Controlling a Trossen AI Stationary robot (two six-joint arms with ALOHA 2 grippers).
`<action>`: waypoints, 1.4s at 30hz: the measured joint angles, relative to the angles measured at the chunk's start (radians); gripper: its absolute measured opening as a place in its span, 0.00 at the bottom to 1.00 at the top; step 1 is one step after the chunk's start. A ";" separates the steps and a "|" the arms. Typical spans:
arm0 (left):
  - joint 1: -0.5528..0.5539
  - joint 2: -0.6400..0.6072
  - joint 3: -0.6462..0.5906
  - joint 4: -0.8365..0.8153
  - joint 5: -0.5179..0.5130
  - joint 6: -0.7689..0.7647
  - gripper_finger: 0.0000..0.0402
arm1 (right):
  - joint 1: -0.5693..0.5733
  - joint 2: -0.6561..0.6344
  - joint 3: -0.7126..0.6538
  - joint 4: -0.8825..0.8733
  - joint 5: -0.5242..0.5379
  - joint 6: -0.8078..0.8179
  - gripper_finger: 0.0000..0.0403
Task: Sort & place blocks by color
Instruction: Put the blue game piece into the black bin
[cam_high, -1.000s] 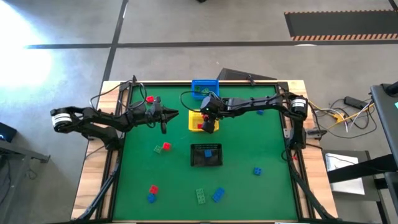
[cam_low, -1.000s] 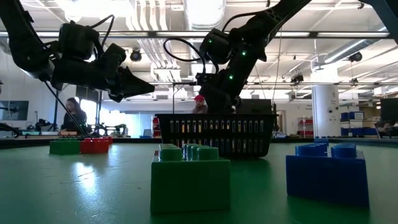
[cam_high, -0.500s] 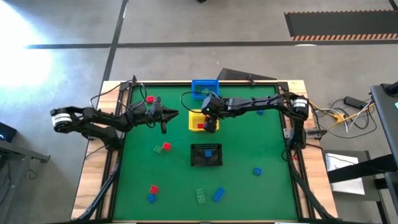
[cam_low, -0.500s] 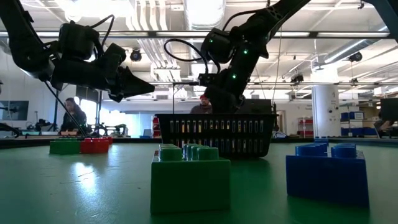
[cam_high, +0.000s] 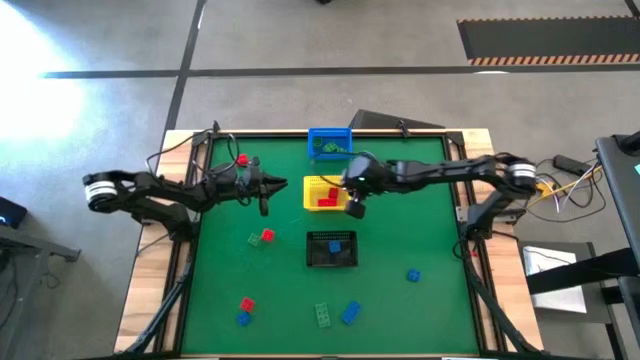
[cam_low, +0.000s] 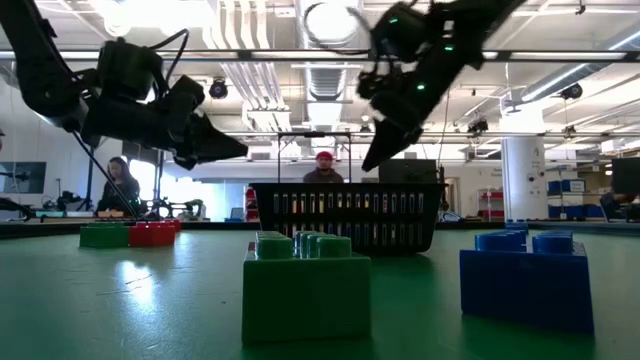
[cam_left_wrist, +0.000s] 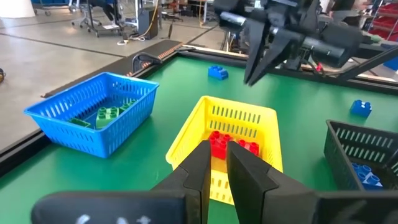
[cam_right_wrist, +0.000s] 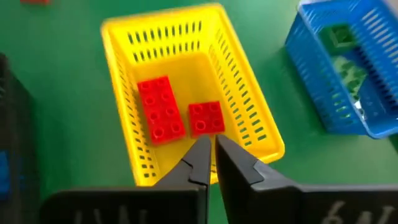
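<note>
The right gripper (cam_high: 354, 209) is seen above the right edge of the yellow plastic mesh basket (cam_right_wrist: 239, 93), its fingers pinched together and holding nothing. Two red studded toy bricks (cam_right_wrist: 160, 109) lie side by side inside that basket. The left gripper (cam_high: 280, 183), narrowed to a thin gap and empty, hangs left of the yellow basket. Green studded bricks (cam_left_wrist: 106, 114) lie in the blue mesh basket (cam_high: 329, 132), a blue one (cam_high: 335, 241) in the black mesh basket (cam_high: 331, 262). Loose red, green and blue bricks are scattered across the green table mat (cam_high: 420, 310).
</note>
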 joint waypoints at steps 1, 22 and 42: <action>0.000 0.004 0.001 0.000 0.000 0.000 0.08 | 0.000 -0.033 -0.050 0.055 -0.003 0.001 0.03; -0.015 0.064 0.028 0.002 0.003 0.004 0.08 | -0.002 -0.419 -0.708 0.886 -0.021 0.028 0.03; -0.139 0.051 0.054 -0.042 -0.001 0.038 0.08 | 0.000 -0.418 -0.909 1.148 -0.022 0.033 0.03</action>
